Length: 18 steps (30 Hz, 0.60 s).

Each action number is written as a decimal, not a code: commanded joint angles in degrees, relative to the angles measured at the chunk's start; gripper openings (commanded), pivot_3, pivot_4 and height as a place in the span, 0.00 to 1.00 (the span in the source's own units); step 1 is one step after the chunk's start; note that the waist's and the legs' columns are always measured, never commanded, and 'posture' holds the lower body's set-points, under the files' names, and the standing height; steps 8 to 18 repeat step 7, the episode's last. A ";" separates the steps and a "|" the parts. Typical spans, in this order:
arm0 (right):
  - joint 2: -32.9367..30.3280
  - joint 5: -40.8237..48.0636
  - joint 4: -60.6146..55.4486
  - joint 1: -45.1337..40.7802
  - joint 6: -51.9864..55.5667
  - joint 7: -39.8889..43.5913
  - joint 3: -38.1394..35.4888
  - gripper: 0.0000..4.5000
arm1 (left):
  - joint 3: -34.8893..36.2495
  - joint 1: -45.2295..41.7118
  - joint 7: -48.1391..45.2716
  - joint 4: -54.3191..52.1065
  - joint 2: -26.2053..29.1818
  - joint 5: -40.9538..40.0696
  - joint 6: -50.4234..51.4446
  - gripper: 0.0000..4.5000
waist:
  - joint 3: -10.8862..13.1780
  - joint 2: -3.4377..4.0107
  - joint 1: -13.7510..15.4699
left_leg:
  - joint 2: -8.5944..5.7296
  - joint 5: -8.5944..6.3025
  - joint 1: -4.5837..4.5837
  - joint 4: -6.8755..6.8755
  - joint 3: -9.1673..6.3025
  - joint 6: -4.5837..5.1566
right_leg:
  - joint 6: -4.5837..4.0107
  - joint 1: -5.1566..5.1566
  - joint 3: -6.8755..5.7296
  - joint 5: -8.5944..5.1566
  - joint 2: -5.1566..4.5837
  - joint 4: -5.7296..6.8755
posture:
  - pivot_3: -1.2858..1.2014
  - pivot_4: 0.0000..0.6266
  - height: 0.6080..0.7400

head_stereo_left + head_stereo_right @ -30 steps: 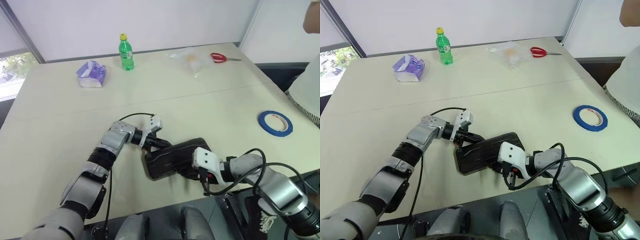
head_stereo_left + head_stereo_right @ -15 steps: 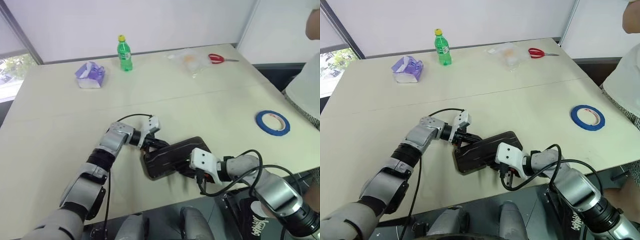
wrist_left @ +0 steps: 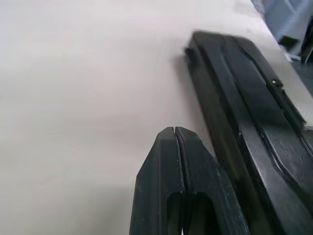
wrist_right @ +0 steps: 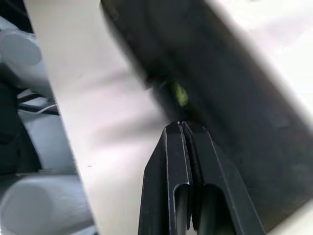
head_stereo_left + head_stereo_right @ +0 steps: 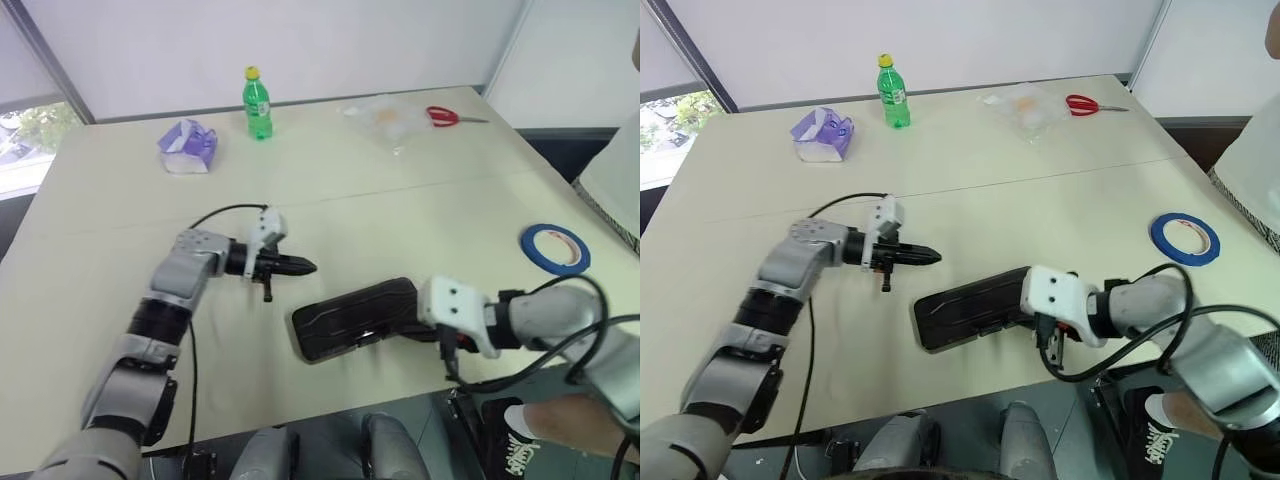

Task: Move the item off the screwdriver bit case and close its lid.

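Your case point(image 5: 355, 317) lies flat near the front edge of the worktop point(image 5: 400, 210), its lid point(image 5: 975, 300) down over the tray so the whole thing reads as one dark slab. The tape point(image 5: 554, 247) sits well apart from it, off to the right near the worktop's right edge, lying flat and touching nothing. Your left claw point(image 5: 305, 266) hangs just above the worktop to the left of the case, pointing toward it, fingers pressed together and holding nothing. Your right claw point(image 4: 182, 128) is clenched too, empty, its tips over the case's near long edge. Far back you have a green bottle point(image 5: 256, 103) standing upright, a purple pack point(image 5: 187, 146) to its left, a clear bag point(image 5: 385, 120) and red scissors point(image 5: 445, 116) at the right corner
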 commanded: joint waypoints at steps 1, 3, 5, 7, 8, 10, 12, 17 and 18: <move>-2.70 2.19 -0.01 -2.95 -0.55 1.68 -4.32 0.01 | 3.93 2.86 1.96 -9.89 3.09 -4.31 5.11 0.00 | 0.06 0.00 0.10 | 0.01 0.00 -0.03 0.00 0.00 0.00 | 0.00 -0.02 0.00 0.00 0.00 -0.01 | 0.52 0.24 1.00; -4.91 2.16 2.05 -4.64 -2.02 3.23 -6.04 0.01 | 7.14 6.45 3.67 -17.12 5.91 -6.97 8.64 0.00 | 0.15 -0.03 0.09 | 0.01 0.00 -0.04 0.00 -0.04 0.00 | 0.00 0.00 -0.02 0.00 0.00 -0.01 | 0.52 0.24 1.00; -6.36 2.12 3.64 -5.50 -3.31 4.21 -7.00 0.01 | 9.63 9.03 6.19 -21.84 7.43 -8.88 11.12 0.00 | 0.23 -0.01 0.02 | 0.03 0.00 -0.02 0.00 0.02 0.00 | 0.00 -0.01 0.02 0.00 -0.02 -0.01 | 0.52 0.24 1.00; -7.53 1.50 5.17 -5.63 -5.09 4.85 -7.24 0.01 | 11.60 11.37 8.44 -25.31 8.83 -10.45 13.32 0.00 | 0.27 0.00 0.09 | 0.04 0.00 -0.03 0.00 0.01 0.00 | 0.00 -0.02 0.01 0.00 -0.02 -0.01 | 0.52 0.24 1.00; -7.53 1.50 5.17 -5.63 -5.09 4.85 -7.24 0.01 | 11.60 11.37 8.44 -25.31 8.83 -10.45 13.32 0.00 | 0.27 0.00 0.09 | 0.04 0.00 -0.03 0.00 0.01 0.00 | 0.00 -0.02 0.01 0.00 -0.02 -0.01 | 0.52 0.24 1.00; -7.53 1.50 5.17 -5.63 -5.09 4.85 -7.24 0.01 | 11.60 11.37 8.44 -25.31 8.83 -10.45 13.32 0.00 | 0.27 0.00 0.09 | 0.04 0.00 -0.03 0.00 0.01 0.00 | 0.00 -0.02 0.01 0.00 -0.02 -0.01 | 0.52 0.24 1.00; -7.53 1.50 5.17 -5.63 -5.09 4.85 -7.24 0.01 | 11.60 11.37 8.44 -25.31 8.83 -10.45 13.32 0.00 | 0.27 0.00 0.09 | 0.04 0.00 -0.03 0.00 0.01 0.00 | 0.00 -0.02 0.01 0.00 -0.02 -0.01 | 0.52 0.24 1.00; -7.53 1.50 5.17 -5.63 -5.09 4.85 -7.24 0.01 | 11.60 11.37 8.44 -25.31 8.83 -10.45 13.32 0.00 | 0.27 0.00 0.09 | 0.04 0.00 -0.03 0.00 0.01 0.00 | 0.00 -0.02 0.01 0.00 -0.02 -0.01 | 0.52 0.24 1.00; -7.53 1.50 5.17 -5.63 -5.09 4.85 -7.24 0.01 | 11.60 11.37 8.44 -25.31 8.83 -10.45 13.32 0.00 | 0.27 0.00 0.09 | 0.04 0.00 -0.03 0.00 0.01 0.00 | 0.00 -0.02 0.01 0.00 -0.02 -0.01 | 0.52 0.24 1.00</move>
